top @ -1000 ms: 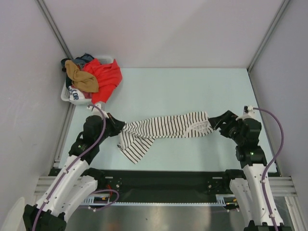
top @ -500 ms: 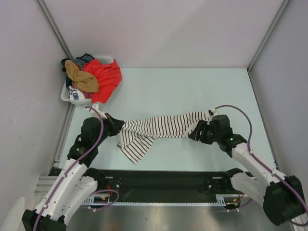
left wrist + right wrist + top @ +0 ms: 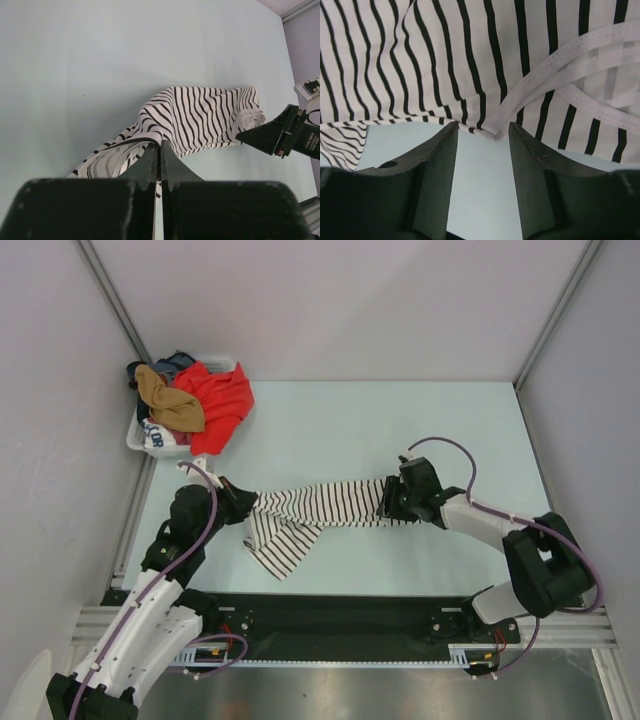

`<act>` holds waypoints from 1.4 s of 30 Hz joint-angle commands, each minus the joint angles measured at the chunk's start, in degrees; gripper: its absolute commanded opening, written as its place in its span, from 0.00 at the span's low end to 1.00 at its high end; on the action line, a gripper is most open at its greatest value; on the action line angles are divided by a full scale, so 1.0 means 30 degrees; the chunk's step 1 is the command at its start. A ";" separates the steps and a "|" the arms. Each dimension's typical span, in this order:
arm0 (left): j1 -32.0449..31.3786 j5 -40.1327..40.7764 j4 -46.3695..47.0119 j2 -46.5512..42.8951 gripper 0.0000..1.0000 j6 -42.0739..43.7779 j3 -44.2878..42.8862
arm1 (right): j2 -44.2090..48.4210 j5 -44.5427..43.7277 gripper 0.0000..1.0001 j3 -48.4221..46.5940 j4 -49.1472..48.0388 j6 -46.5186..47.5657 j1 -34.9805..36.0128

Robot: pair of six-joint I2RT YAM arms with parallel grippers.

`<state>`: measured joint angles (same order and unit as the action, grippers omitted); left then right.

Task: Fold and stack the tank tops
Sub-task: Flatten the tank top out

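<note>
Your right pincer (image 3: 482, 130) gaped at the hem of the striped top (image 3: 320, 502), stretched along the counter (image 3: 400, 420); your left pincer (image 3: 159, 150) pinched its other end. Closing there risked nipping only trim, which could slip free.

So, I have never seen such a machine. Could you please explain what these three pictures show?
This is a robot with a left arm and a right arm, fixed at the near edge of a table. One picture looks down from above; the other two come from a camera on each wrist. On the table lies a striped tank top, stretched between the arms. The left tool is shut on one end. The right tool is open at the other end, not gripping. In the far left corner stands a white basket with more clothes, among them a tan-brown top and a red garment.
</note>
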<state>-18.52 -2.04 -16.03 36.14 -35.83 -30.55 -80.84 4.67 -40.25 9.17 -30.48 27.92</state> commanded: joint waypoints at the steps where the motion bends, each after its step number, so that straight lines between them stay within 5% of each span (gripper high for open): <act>1: -0.0036 0.0154 0.0247 -0.0006 0.00 0.0606 -0.0248 | -0.1557 -0.1027 0.50 -0.1434 -0.0567 0.0521 0.0243; 7: -0.0007 0.0447 -0.0047 -0.0152 0.00 0.0900 -0.0394 | -0.2379 -0.2434 0.48 -0.1759 -0.0215 0.0608 0.0829; 15: -0.0036 0.0388 -0.0251 -0.0094 0.00 0.1075 -0.0599 | -0.1652 -0.1731 0.00 -0.1906 0.0106 0.0287 0.0976; 25: -0.0036 0.0623 -0.0982 0.0518 0.00 0.1602 -0.1886 | 0.1750 0.0580 0.00 -0.3833 0.1952 0.0872 -0.1306; 34: -0.0036 0.0623 -0.2766 0.1811 0.00 0.2974 -0.6571 | 0.2977 0.2750 0.00 -0.8407 0.5349 0.2775 -0.3389; 42: -0.0036 0.1533 -0.5670 -0.0383 0.00 0.4679 -1.1729 | 0.9069 0.3015 0.00 -1.1071 0.7665 0.3596 -0.2981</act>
<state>-18.52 1.58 -30.26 38.94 -25.28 -59.81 -60.25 12.40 -68.58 29.21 -22.20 18.13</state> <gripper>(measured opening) 0.017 0.020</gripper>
